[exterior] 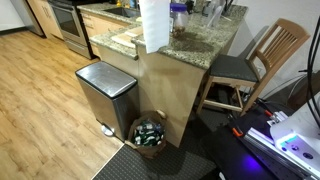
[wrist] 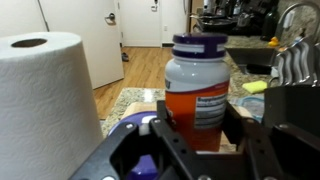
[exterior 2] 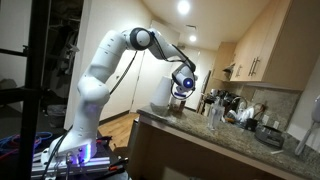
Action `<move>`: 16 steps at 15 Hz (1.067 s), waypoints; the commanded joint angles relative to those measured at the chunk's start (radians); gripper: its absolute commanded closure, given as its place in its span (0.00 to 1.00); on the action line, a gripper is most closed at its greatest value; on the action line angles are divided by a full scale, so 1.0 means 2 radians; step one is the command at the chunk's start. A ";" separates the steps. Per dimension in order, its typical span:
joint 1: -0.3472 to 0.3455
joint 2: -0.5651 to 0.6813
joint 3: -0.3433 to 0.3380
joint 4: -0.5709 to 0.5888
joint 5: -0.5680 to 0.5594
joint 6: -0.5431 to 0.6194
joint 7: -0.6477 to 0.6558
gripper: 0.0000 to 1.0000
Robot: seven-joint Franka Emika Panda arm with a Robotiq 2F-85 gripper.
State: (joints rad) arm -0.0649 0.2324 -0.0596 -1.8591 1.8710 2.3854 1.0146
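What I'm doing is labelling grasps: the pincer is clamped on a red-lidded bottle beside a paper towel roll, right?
Only the lid is wrong: the wrist view shows it blue, not red. The pincer is clamped on a blue-lidded bottle beside a paper towel roll.

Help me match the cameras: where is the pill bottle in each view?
In an exterior view: pill bottle top centre on the counter.
In an exterior view: too small to tell, at the gripper.
Wrist view: pill bottle centre, between the jaws.
Shared landmark: paper towel roll.
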 commanded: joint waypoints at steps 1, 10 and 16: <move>-0.006 -0.009 0.008 -0.043 -0.008 -0.075 0.002 0.76; -0.003 0.002 0.000 -0.035 0.012 -0.134 -0.154 0.76; -0.016 0.046 -0.011 0.016 0.016 -0.124 -0.086 0.76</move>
State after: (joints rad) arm -0.0868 0.2667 -0.0874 -1.8950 1.8893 2.1256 0.7761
